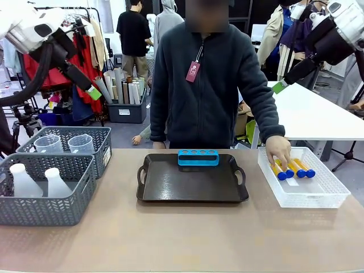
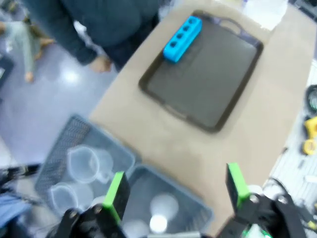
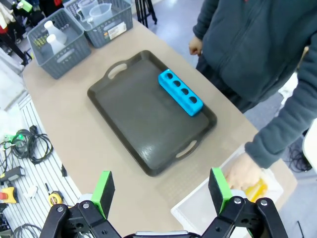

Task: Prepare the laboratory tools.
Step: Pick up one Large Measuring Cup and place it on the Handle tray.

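Observation:
A small blue rack (image 1: 198, 157) (image 2: 182, 38) (image 3: 180, 92) stands at the far edge of the dark tray (image 1: 193, 187). Several blue-capped amber tubes (image 1: 293, 169) (image 3: 256, 189) lie in a white basket at right, with a person's hand (image 1: 278, 150) (image 3: 241, 171) on them. Two clear beakers (image 1: 63, 144) (image 2: 85, 162) sit in the rear grey basket. Two white flasks (image 1: 38, 182) (image 2: 161, 206) stand in the front one. My left gripper (image 1: 92, 91) (image 2: 177, 188) hangs open high above the baskets. High at right, my right gripper (image 1: 279, 86) (image 3: 161, 191) is open too.
The two grey mesh baskets (image 1: 51, 207) (image 3: 58, 47) fill the table's left side, and the white basket (image 1: 318, 196) sits at the right edge. Bare tabletop (image 1: 182, 239) lies in front of the tray. The person stands behind the table's far edge.

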{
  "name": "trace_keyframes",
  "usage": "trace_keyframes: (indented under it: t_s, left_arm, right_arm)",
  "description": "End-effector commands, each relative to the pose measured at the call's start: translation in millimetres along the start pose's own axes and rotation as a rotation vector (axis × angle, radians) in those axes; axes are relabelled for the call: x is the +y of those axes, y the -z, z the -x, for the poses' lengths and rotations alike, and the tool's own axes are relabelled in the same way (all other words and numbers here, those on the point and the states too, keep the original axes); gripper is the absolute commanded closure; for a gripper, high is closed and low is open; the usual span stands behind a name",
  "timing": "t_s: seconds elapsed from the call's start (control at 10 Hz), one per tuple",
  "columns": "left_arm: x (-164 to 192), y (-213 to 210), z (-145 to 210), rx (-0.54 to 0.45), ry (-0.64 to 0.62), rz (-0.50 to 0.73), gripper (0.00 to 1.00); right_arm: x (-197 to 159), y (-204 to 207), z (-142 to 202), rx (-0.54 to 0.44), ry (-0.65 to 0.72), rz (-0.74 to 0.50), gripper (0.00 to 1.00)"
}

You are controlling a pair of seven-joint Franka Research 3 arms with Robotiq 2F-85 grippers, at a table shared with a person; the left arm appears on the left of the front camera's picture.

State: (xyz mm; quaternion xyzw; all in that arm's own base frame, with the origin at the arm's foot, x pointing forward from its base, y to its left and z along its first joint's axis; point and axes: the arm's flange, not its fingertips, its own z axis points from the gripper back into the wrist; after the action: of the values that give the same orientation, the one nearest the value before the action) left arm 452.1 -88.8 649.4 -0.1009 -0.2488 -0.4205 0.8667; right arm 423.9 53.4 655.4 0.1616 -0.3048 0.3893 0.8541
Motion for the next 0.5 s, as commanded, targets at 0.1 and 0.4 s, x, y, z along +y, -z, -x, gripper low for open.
trace_keyframes:
  t_s: [0.1, 0.4]
  left_arm:
    - [33.5, 10.1, -7.4, 0.181, -0.113, -0.108, 0.00]
    - [70.3, 54.5, 1.4, 0.277, -0.254, -0.195, 0.00]
  right_arm:
    - [-1.3, -0.8, 0.3, -0.004, -0.007, -0.012, 0.00]
    - [-1.3, -0.8, 0.3, -0.004, -0.007, -0.012, 0.00]
